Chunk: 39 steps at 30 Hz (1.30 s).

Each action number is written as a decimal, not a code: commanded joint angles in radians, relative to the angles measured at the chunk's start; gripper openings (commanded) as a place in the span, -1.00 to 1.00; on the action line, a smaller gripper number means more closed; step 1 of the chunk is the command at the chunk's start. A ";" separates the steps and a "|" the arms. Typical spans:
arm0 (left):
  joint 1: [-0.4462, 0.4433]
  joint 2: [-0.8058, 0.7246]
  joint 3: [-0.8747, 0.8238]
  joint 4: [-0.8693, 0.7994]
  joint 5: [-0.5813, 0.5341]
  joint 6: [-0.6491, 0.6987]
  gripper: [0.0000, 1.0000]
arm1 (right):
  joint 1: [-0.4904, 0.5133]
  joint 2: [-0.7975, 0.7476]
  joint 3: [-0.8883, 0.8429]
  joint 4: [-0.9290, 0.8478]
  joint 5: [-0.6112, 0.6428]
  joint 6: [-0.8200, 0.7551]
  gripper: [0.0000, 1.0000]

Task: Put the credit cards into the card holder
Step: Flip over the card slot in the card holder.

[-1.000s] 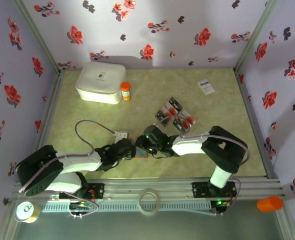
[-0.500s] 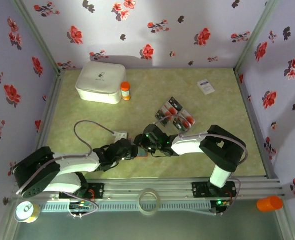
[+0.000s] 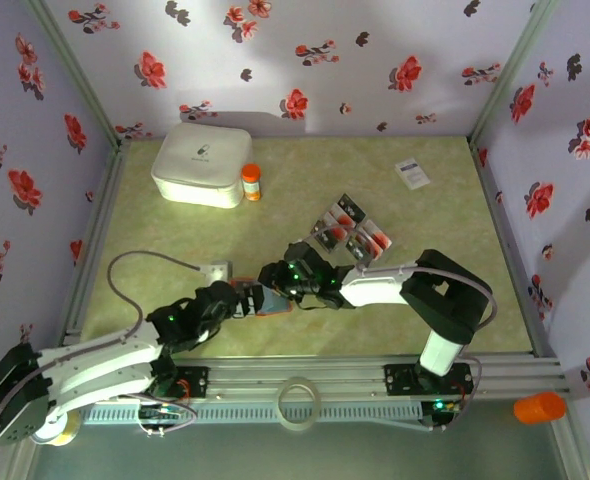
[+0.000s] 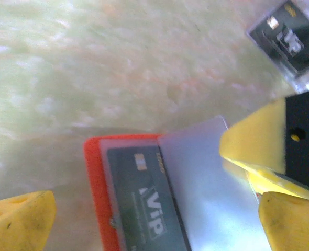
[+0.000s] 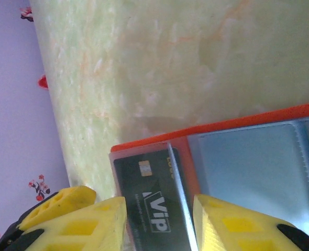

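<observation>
The card holder (image 3: 274, 303) lies open near the table's front, orange (image 5: 222, 125) with a grey-blue inner panel (image 4: 212, 193). A dark credit card marked VIP (image 5: 154, 204) sits in its left pocket, and my right gripper (image 5: 157, 222) is part open over that card. My left gripper (image 3: 243, 300) is just left of the holder. In the left wrist view it is open (image 4: 154, 225), one fingertip (image 4: 18, 219) off the holder's left edge. The other credit cards (image 3: 351, 236) lie in a loose cluster behind the right gripper (image 3: 271, 288); one (image 4: 288, 36) shows in the left wrist view.
A white box (image 3: 203, 163) and an orange-capped bottle (image 3: 251, 182) stand at the back left. A white printed card (image 3: 412, 173) lies at the back right. The small grey block (image 3: 215, 270) on the left arm's cable is its wrist camera. Flowered walls enclose three sides.
My left gripper has opened wide and its arm has drawn back toward the near left. The right gripper and the holder have shifted slightly left.
</observation>
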<state>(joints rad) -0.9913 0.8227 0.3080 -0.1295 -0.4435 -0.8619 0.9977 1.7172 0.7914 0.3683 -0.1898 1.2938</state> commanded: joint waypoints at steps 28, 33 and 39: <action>0.278 -0.152 0.046 -0.303 -0.009 -0.119 0.99 | 0.086 0.205 0.109 0.126 -0.036 0.034 -0.19; 0.284 -0.108 0.049 -0.267 0.027 -0.107 0.99 | 0.086 0.176 0.076 0.128 -0.031 0.024 -0.30; 0.300 -0.035 0.070 -0.212 0.087 -0.074 0.99 | 0.088 0.163 0.035 0.159 -0.025 0.034 -0.41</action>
<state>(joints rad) -0.7052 0.7609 0.3462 -0.3866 -0.3935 -0.9722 1.0801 1.9015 0.8501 0.5198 -0.2150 1.3201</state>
